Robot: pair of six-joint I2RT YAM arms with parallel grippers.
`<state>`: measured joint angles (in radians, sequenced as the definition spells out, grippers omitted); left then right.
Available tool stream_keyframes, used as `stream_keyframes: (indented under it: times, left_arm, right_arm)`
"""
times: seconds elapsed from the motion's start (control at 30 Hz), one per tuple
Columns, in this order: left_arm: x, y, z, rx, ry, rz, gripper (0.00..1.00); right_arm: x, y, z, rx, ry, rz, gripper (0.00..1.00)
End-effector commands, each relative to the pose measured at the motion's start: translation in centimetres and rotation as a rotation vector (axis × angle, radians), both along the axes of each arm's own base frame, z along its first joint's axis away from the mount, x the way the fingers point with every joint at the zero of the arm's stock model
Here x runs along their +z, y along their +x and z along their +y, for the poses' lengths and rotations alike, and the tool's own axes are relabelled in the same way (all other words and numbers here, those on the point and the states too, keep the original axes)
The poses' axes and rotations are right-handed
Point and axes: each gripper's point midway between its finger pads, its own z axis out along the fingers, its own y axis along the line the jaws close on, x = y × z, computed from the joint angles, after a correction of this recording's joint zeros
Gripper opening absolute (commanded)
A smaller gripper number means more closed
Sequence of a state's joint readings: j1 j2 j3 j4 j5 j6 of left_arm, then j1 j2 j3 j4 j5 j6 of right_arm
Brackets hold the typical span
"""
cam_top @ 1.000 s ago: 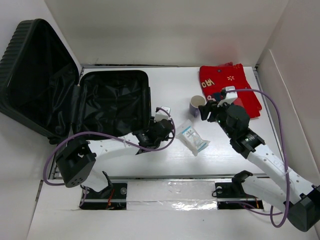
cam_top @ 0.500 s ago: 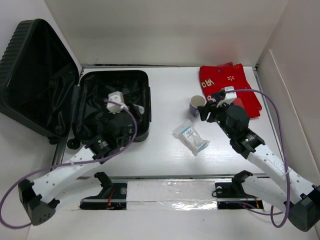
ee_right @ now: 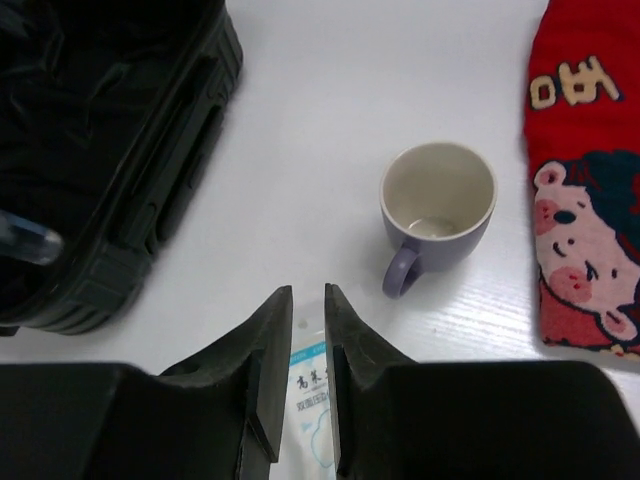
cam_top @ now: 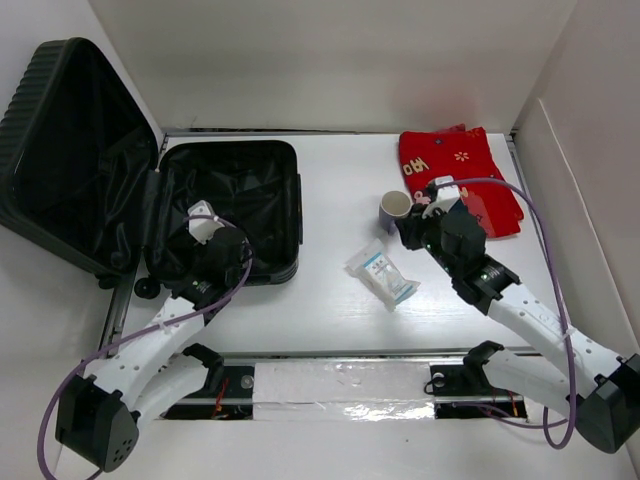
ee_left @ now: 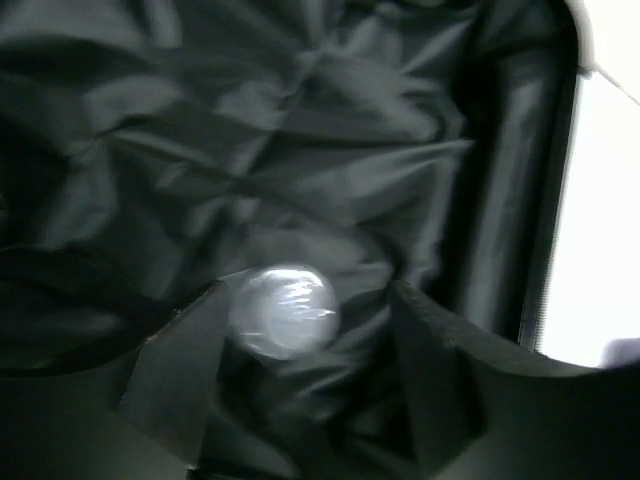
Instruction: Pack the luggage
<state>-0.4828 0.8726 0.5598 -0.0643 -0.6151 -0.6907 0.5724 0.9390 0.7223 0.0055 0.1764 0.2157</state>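
Note:
The luggage [cam_top: 292, 200] lies open at the left, black, with its lid [cam_top: 70, 150] leaning back. My left gripper [cam_top: 228, 252] reaches into the near part of the base shell. In the left wrist view its jaws [ee_left: 308, 295] stand open over the black lining [ee_left: 300, 150]. A round pale thing [ee_left: 283, 310], blurred, lies on the lining beside the left finger, with a gap to the right finger. My right gripper [cam_top: 412, 232] hovers over the table near the purple mug [ee_right: 438, 210]. Its jaws [ee_right: 308, 290] are a narrow gap apart, and nothing is in them.
A white and blue packet [cam_top: 385, 275] lies mid-table, showing below the right fingers [ee_right: 310, 400]. The mug [cam_top: 394, 208] stands upright beside a red printed cloth [cam_top: 460, 175] at the back right. White walls enclose the table. The luggage corner [ee_right: 150, 170] is left of the right gripper.
My left arm swung from the table beside the luggage into the base shell, and its jaws widened. The right jaws narrowed from wide open to a slim gap and shifted slightly left.

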Motion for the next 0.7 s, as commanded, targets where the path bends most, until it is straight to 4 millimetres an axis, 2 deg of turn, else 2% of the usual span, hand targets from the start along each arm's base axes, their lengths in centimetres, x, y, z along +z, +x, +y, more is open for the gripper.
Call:
stream_keyframes:
  times: [0.0,0.1,0.13,0.2,0.33,0.5,0.6,0.67]
  left_arm:
    - [3.8,1.9,-2.5,-0.079,-0.124,-0.143,0.7]
    - [5.5,1.6,-3.1,-0.123,-0.15,-0.195,0.76]
    - [6.0,1.5,-3.1,-0.132,-0.158,-0.213,0.76]
    - [8.1,1.0,-3.3,-0.154,-0.191,-0.276,0.77]
    - [11.1,0.0,-5.0,-0.271,-0.241,-0.363,0.73]
    - [13.8,-1.9,-9.9,-0.534,-0.308,-0.391,0.69]
    - [14.8,-3.0,-11.1,-0.632,-0.317,-0.394,0.69]
    - [15.1,-3.5,-11.3,-0.656,-0.312,-0.393,0.69]
  right_arm:
    - [-2.6,-0.8,-0.2,-0.016,-0.019,0.069,0.26]
    - [-5.1,-1.7,-0.9,-0.041,-0.03,0.125,0.48]
    - [-5.7,-1.9,-1.0,-0.045,-0.025,0.142,0.59]
    - [-7.5,-2.6,-1.2,-0.042,-0.038,0.196,0.66]
    - [-10.7,-3.8,-0.8,-0.022,-0.04,0.291,0.73]
    - [-14.5,-4.2,-0.4,-0.015,-0.091,0.411,0.76]
    - [-15.9,-4.5,0.8,0.039,-0.097,0.451,0.76]
    - [-16.8,-4.4,1.2,0.049,-0.097,0.47,0.76]
